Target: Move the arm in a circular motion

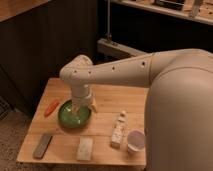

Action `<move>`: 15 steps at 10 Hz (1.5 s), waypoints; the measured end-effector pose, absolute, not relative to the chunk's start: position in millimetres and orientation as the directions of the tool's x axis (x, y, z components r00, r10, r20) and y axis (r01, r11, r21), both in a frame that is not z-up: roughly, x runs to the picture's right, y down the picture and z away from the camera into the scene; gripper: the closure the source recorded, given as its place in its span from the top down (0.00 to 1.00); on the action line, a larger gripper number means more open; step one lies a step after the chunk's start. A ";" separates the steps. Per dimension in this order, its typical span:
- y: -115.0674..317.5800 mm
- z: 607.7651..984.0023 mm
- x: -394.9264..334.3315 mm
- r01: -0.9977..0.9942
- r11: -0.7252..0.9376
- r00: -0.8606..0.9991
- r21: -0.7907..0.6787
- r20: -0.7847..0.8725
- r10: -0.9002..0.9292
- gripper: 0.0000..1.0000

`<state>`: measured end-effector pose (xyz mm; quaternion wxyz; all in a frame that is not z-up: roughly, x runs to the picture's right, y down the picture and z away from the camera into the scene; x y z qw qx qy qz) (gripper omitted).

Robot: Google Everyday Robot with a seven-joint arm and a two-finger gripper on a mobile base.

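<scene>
Arm [125,70], cream-white, thick rounded segments with small dark holes, reaching in across the tabletop's [107,102] right edge, gripper [76,107] hanging over green bowl [67,120] near left edge, its opening impossible to tell.

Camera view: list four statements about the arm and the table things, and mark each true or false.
1. The gripper hangs over the green bowl. True.
2. The orange piece lies inside the bowl. False: the orange piece lies on the wooden table, beside the bowl on the picture's left.
3. The white cup stands near the table's front right corner. True.
4. The arm reaches in from the picture's left. False: it comes in from the right.
</scene>
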<state>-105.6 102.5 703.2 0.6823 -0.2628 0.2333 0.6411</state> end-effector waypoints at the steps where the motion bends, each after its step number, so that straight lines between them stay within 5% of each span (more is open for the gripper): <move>1: 102.5 703.2 -105.6 -0.997 0.040 0.069 -0.059 -0.655 0.752 0.65; 13: 102.5 703.2 -105.6 -0.997 0.040 0.069 -0.060 -0.655 0.752 0.65; 15: 98.9 705.2 -106.1 -0.997 0.041 0.075 -0.067 -0.653 0.753 0.76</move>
